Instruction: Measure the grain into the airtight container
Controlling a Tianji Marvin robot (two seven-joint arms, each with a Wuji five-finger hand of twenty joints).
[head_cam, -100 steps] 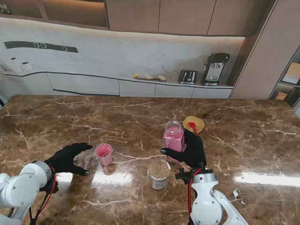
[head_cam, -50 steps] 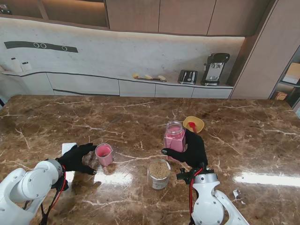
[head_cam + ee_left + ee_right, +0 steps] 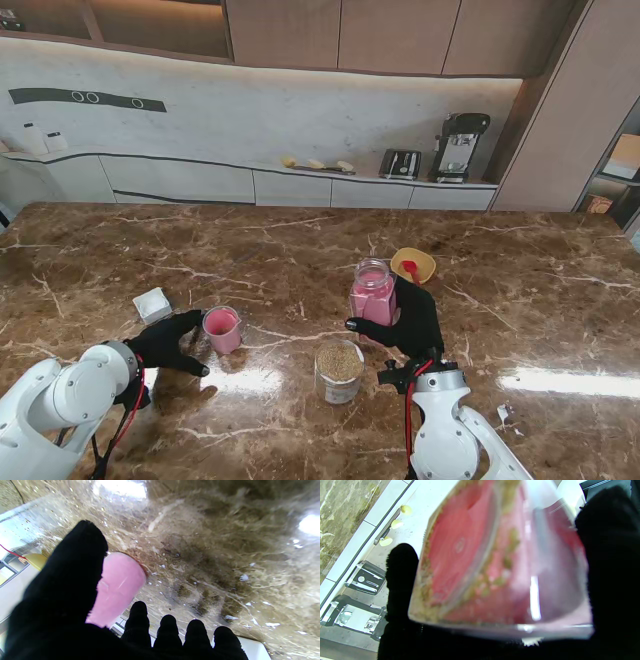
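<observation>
Glossy brown marble tabletop (image 3: 300, 240), polished enough to mirror the ceiling lights. Both hands wear matt black knitted cloth, fuzzy at the edges: the left hand (image 3: 168, 341) and the right hand (image 3: 412, 318). Beside the left hand, a smooth matt pink plastic cup (image 3: 222, 329). In the right hand, a clear, shiny container (image 3: 372, 290), glass or plastic, tinted pink inside.

A clear jar (image 3: 372, 291) with a pink inside stands upright, gripped by the right hand (image 3: 412, 322). The open grain jar (image 3: 340, 371) sits just beside that hand. A pink cup (image 3: 222, 329) stands by the left hand (image 3: 165, 341).
</observation>
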